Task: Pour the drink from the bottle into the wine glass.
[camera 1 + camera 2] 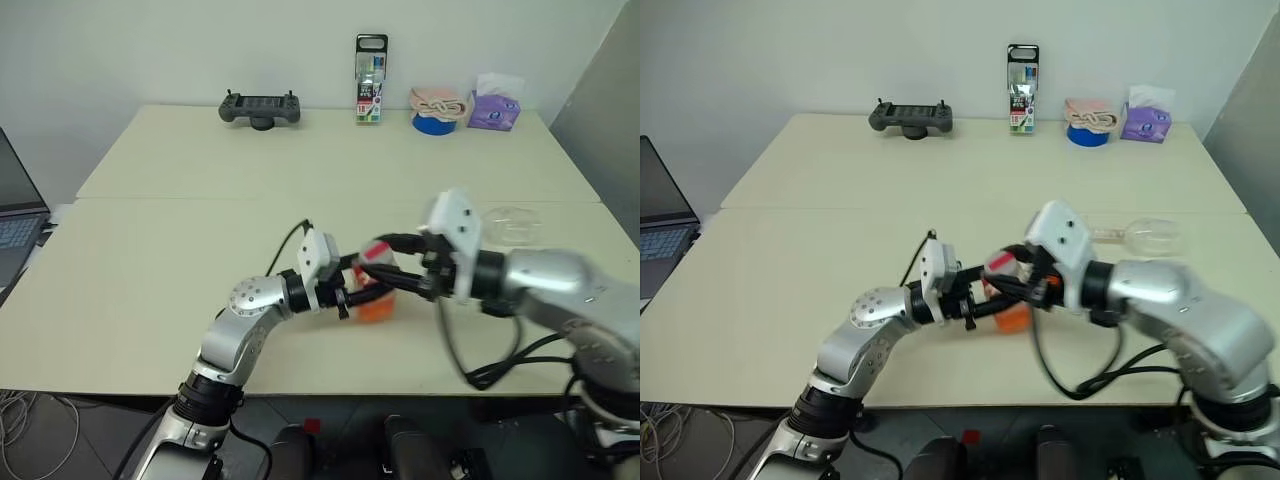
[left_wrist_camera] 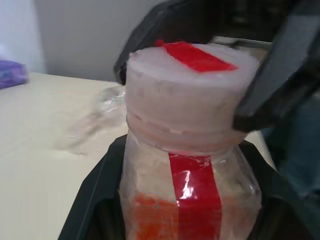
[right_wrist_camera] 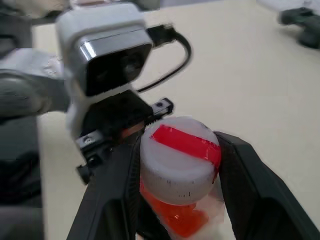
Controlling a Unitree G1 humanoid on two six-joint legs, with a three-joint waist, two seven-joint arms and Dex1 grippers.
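Two robot arms meet over the near half of a cream table (image 1: 150, 290), with the pour itself not yet begun. Left gripper (image 1: 352, 292) is clamped around the body of the bottle (image 1: 376, 285), holding it upright just above the tabletop in front of the robot. Right gripper (image 3: 177, 172) reaches in from the other side, its two black fingers (image 3: 252, 192) bracketing the bottle's white cap (image 3: 179, 159), close on either side; they already pinch it. By the look of it, the step in hand is unscrewing that cap, which sits fully on. Lying on its side well to the right of the bottle, the wine glass (image 1: 1140, 236) holds nothing and will likely need standing up before anything can go in. Smallest of all, the drink (image 2: 155, 220), bright orange, fills only the lower part of the bottle.
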